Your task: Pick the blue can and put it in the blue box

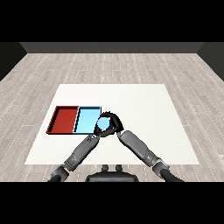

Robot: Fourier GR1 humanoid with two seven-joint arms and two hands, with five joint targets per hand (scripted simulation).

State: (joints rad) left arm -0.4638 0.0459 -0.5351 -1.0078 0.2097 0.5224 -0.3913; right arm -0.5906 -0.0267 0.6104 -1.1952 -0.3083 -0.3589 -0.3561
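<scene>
Blue can [104, 124] sits inside the curl of the right hand [112, 122], whose black fingers wrap over its top and far side, so that hand is closed round it and carrying it. Hand and can hang at the right edge of the light blue tray [87, 120], the can overlapping the tray's near right corner; whether the can is over the tray floor or just outside the rim I cannot tell from this view.

Risk, as I judge it: letting go here could set the can on the rim, so that it tips or rolls back onto the white worktop [144, 105] instead of settling in the tray. A further reach to the hand's left would make that less likely. Beyond the blue tray, further to the hand's left, lies the red tray [63, 120], touching it; carrying too far would put the can in the wrong one.

Left hand [99, 132] is close under the right hand, nearly touching the can, and could knock it on release. Its fingers are hidden, so I cannot tell its state
</scene>
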